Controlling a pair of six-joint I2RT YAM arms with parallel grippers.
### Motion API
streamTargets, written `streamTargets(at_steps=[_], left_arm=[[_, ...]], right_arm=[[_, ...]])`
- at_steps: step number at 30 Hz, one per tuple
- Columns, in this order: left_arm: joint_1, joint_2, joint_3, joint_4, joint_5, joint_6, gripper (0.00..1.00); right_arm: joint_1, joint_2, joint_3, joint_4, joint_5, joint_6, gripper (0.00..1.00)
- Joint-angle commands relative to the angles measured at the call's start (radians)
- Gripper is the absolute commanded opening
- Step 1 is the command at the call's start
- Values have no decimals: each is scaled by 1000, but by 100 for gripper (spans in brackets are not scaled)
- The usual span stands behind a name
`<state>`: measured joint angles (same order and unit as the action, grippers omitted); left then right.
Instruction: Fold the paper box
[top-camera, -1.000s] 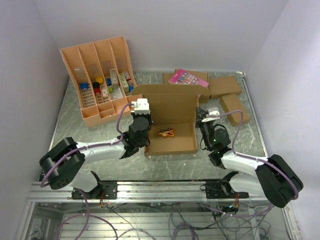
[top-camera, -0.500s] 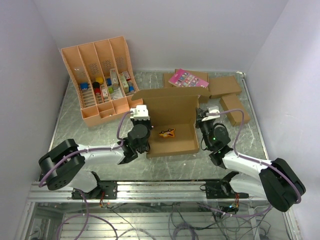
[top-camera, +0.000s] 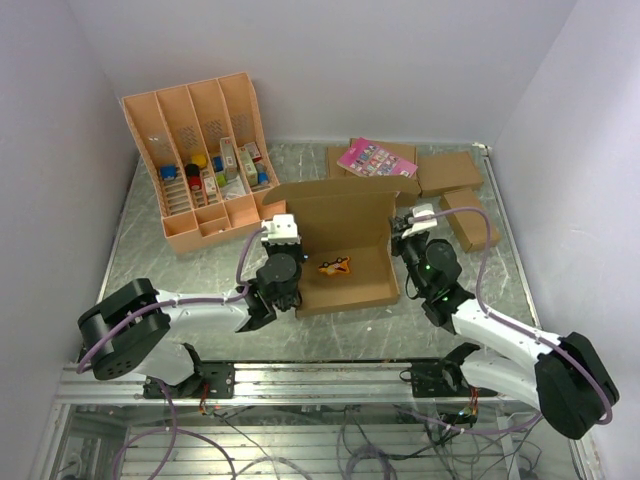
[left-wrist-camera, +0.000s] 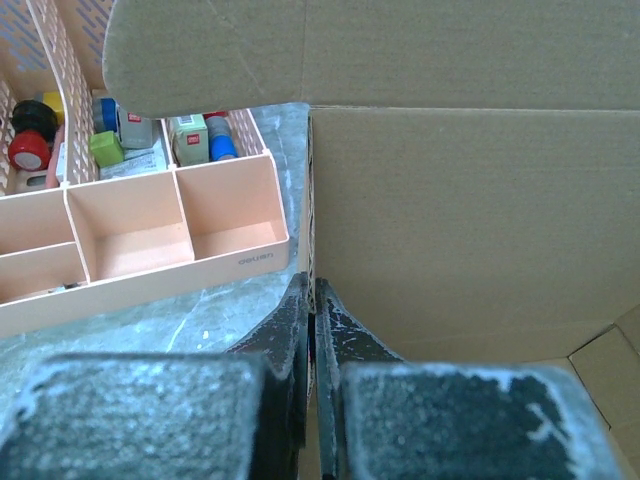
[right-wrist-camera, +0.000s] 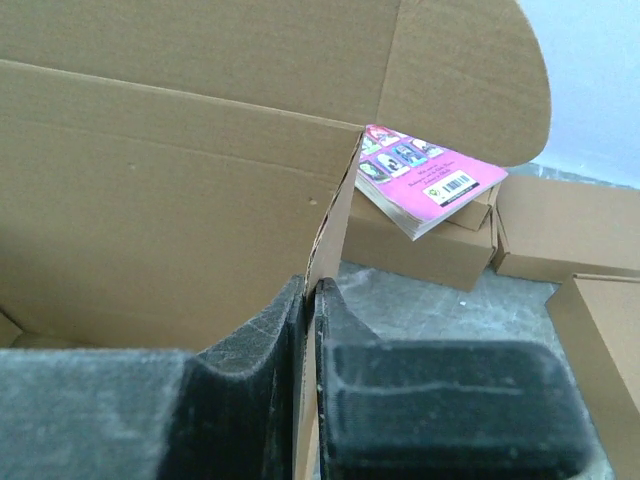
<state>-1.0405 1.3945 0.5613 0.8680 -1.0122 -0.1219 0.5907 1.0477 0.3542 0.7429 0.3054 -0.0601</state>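
Note:
The paper box (top-camera: 345, 283) lies open in the middle of the table, its lid (top-camera: 335, 200) raised at the back and leaning forward. A small orange and yellow thing (top-camera: 334, 265) lies inside it. My left gripper (top-camera: 292, 288) is shut on the box's left side wall; in the left wrist view the thin cardboard edge (left-wrist-camera: 311, 200) runs up from between the closed fingers (left-wrist-camera: 345, 335). My right gripper (top-camera: 403, 272) is shut on the right side wall, and its wrist view shows that wall (right-wrist-camera: 335, 215) pinched between the fingers (right-wrist-camera: 260, 330).
An orange-tan compartment tray (top-camera: 172, 212) with small items stands at the back left, close to the box's left corner (left-wrist-camera: 150, 230). Behind the box to the right lie smaller brown boxes (top-camera: 450, 172) (top-camera: 468, 218), one carrying a pink booklet (top-camera: 378, 157) (right-wrist-camera: 425, 175).
The raised lid has tipped forward, its top edge lower in view. The left gripper has slid toward me along the left wall; the right gripper has only turned a little.

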Motion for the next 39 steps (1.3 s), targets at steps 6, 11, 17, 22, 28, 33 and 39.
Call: streamTargets(at_steps=[6, 11, 17, 22, 28, 33, 39], left_arm=[[-49, 4, 2, 63, 31, -56, 7], [-52, -17, -2, 50, 26, -54, 7], [-62, -18, 4, 17, 44, -85, 7], [-84, -15, 8, -17, 36, -116, 7], [-109, -26, -3, -50, 16, -141, 7], [-124, -43, -17, -85, 5, -172, 7], [-141, -52, -33, -107, -5, -219, 7]], right_arm=[[2, -72, 36, -294, -159, 3, 4], [1, -114, 45, -359, -159, -30, 3], [1, -155, 42, -421, -175, -88, 2], [2, -172, 45, -473, -204, -97, 1], [1, -198, 51, -530, -202, -112, 1], [1, -209, 55, -583, -189, -129, 1], [1, -233, 52, -631, -175, -154, 1]])
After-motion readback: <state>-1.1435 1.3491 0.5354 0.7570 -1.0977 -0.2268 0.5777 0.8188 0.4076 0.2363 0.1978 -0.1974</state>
